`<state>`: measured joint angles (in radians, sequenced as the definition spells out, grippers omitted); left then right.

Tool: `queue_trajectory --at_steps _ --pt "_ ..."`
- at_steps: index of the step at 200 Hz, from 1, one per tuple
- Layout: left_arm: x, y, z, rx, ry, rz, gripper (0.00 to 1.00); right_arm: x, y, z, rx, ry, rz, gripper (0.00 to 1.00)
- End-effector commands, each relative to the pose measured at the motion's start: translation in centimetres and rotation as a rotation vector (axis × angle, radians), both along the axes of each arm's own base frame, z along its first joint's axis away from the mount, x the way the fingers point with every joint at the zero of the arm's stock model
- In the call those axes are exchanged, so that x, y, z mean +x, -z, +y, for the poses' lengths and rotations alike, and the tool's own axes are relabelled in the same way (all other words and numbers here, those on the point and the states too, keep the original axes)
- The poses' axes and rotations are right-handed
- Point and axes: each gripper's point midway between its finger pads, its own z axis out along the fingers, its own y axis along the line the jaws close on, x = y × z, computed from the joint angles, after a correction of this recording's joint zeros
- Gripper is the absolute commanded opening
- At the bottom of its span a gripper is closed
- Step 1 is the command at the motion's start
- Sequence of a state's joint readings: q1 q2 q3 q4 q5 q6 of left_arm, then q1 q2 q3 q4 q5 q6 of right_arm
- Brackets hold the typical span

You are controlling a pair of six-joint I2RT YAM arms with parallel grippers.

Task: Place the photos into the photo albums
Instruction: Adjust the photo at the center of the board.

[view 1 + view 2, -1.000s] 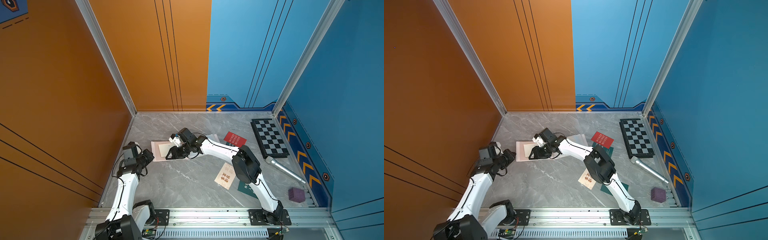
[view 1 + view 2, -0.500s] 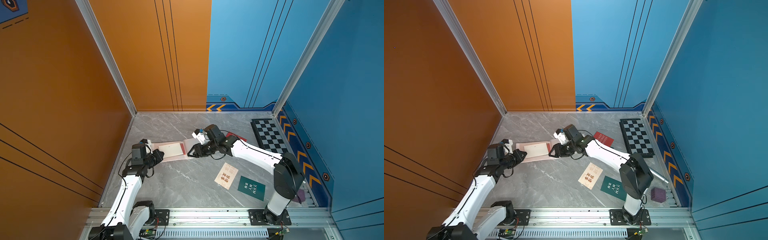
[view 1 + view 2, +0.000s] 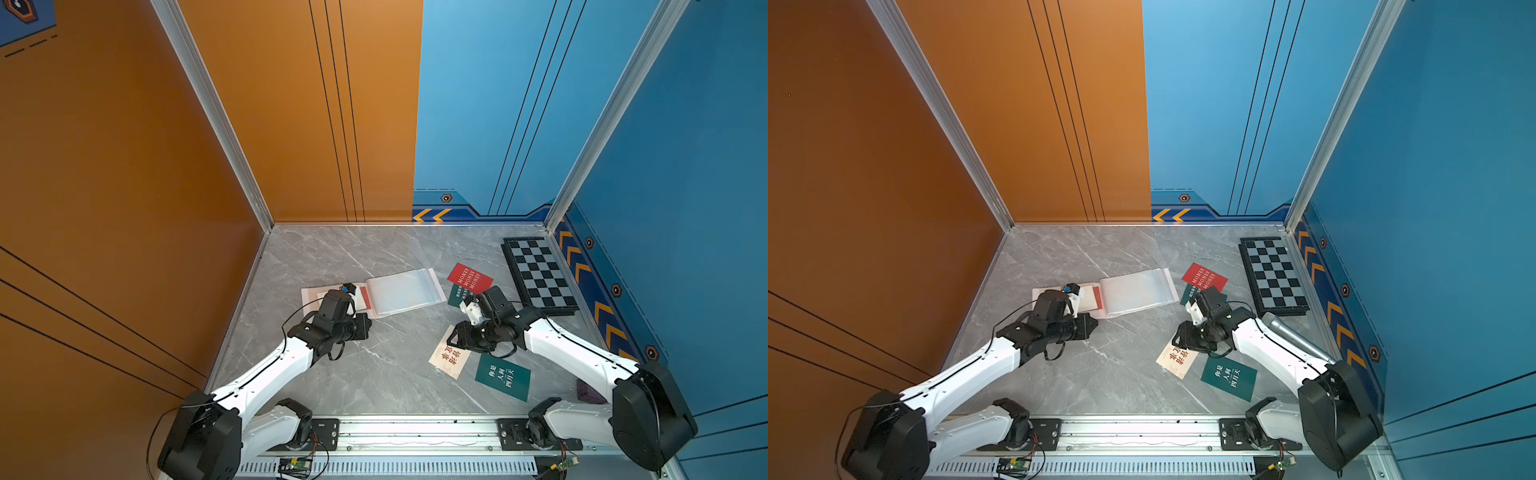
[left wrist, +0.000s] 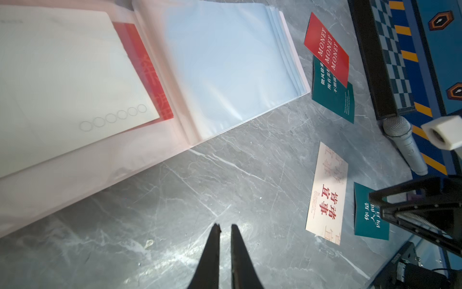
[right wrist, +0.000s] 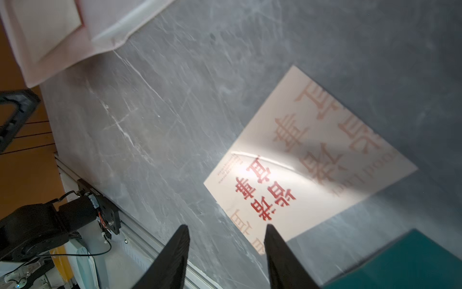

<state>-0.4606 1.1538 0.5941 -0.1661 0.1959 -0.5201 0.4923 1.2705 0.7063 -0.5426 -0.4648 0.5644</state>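
1. Lying nearest the base rail, a dark green rectangular card with white characters point(image 3: 503, 376) rests flat on the grey marble tabletop point(image 3: 374, 374). It is just beside a cream rectangular card with red characters point(image 3: 451, 357).
2. The right gripper point(image 5: 226, 227) hovers over the cream card's near corner, jaws spread and empty. In its wrist view one fingertip point(image 5: 271, 232) overlaps the card's edge, and contact cannot be told.
3. The left gripper point(image 4: 225, 227) hangs above bare tabletop, clenched almost together on nothing. It is near the front edge of the album and well apart from the loose cards.
4. Farther back, the pale pink soft-cover photo album point(image 3: 399, 291) lies open, clear sleeve pages facing up.
5. The left wrist view shows what the left arm partly hides in both top views. On the page toward the left arm, a white card back with small printed circles point(image 4: 62, 75) lies over a red card with pale characters point(image 4: 147, 70).
6. Beyond the album, a red "MONEY" card point(image 3: 469, 277) overlaps a second dark green card point(image 4: 332, 97).
7. Farthest, a black-and-white checkerboard point(image 3: 540, 274) lies along the right wall. A grey microphone point(image 3: 1296, 336) shows beside it in a top view.
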Motion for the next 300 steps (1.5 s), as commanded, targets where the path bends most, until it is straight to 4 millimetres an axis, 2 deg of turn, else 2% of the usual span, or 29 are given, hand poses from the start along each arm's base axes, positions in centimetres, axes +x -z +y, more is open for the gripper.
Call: queue_trajectory --at_steps 1,46,74,111,134,159,163,181,197,226,230,265,278,300 --pt "2.2 -0.9 -0.8 0.014 -0.012 -0.082 0.12 -3.1 1.8 -2.3 -0.083 0.005 0.089 0.51" --pt "2.9 -0.5 -1.9 0.034 -0.008 -0.090 0.12 -5.1 3.3 -3.5 -0.122 0.036 0.143 0.51" --pt "3.0 -0.3 -1.8 0.042 -0.021 -0.100 0.12 -4.9 4.2 -2.3 -0.120 0.023 0.134 0.51" --pt "2.7 -0.6 -1.6 0.033 -0.035 -0.105 0.11 -4.0 6.3 1.7 -0.065 -0.027 0.135 0.51" --pt "2.3 -0.5 -1.1 0.035 -0.056 -0.111 0.11 -2.2 7.0 4.4 -0.043 -0.065 0.094 0.51" --pt "1.9 -0.5 -0.9 0.029 -0.058 -0.106 0.11 0.2 7.0 8.1 0.072 -0.064 0.074 0.51" --pt "1.8 -0.5 -0.9 0.029 -0.057 -0.105 0.11 -0.2 7.0 9.1 0.084 -0.092 0.070 0.50" --pt "1.4 -0.3 -0.7 0.034 -0.060 -0.092 0.11 0.4 6.6 11.5 0.134 -0.125 0.066 0.50" --pt "1.2 -0.1 -0.9 0.026 -0.055 -0.081 0.11 0.7 5.6 12.4 0.148 -0.152 0.049 0.50" --pt "0.4 1.4 -1.7 0.022 -0.027 -0.022 0.11 1.8 3.5 12.1 0.213 -0.134 0.043 0.50" --pt "0.3 1.5 -2.0 0.018 -0.017 -0.012 0.11 2.8 3.0 11.4 0.223 -0.102 0.034 0.50" --pt "-1.0 3.2 -4.2 0.050 0.067 0.055 0.13 5.1 -0.7 8.4 0.237 -0.037 -0.053 0.50" --pt "-1.5 3.8 -5.0 0.056 0.091 0.079 0.13 5.7 -0.9 6.6 0.227 0.000 -0.071 0.50" --pt "-2.0 4.8 -6.3 0.071 0.128 0.116 0.19 6.3 1.0 2.3 0.181 0.098 -0.045 0.50"
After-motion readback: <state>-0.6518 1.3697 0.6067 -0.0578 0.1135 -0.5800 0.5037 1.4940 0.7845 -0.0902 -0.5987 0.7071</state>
